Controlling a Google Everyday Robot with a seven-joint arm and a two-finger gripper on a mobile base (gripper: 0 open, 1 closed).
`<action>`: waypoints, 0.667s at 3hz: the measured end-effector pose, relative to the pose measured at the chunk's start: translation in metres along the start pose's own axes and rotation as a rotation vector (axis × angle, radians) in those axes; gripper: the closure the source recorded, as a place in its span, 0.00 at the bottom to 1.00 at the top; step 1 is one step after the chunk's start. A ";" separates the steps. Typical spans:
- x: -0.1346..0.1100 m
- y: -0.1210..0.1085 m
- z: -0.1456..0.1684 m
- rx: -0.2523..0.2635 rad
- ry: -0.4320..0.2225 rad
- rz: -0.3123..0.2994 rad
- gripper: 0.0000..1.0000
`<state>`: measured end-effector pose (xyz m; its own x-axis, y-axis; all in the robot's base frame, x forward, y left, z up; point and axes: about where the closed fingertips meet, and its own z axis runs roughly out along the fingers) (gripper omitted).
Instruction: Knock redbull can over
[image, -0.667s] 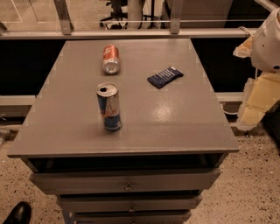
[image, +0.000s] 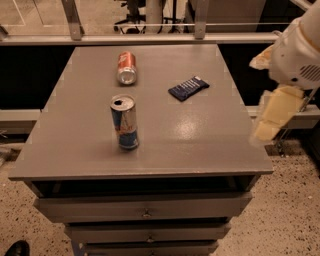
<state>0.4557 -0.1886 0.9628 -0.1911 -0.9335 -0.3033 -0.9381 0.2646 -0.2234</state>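
Note:
The redbull can (image: 124, 122) stands upright on the grey table top (image: 200, 135), left of the middle and near the front, its silver top open. My gripper (image: 272, 117) is the cream-coloured end of the white arm (image: 300, 55) at the right. It hangs just beyond the table's right edge, well to the right of the can and not touching it.
A red-orange soda can (image: 126, 67) lies on its side at the back of the table. A dark blue snack wrapper (image: 188, 88) lies to its right. Drawers (image: 145, 207) sit below the table top. A rail (image: 150, 37) runs behind the table.
The arm and gripper have moved a little to the left, closer to the table's right edge. The cans and wrapper have not moved.

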 end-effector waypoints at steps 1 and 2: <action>-0.026 -0.008 0.025 -0.024 -0.082 -0.006 0.00; -0.052 -0.011 0.057 -0.058 -0.207 0.010 0.00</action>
<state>0.4928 -0.1288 0.9283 -0.1430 -0.8595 -0.4907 -0.9526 0.2541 -0.1675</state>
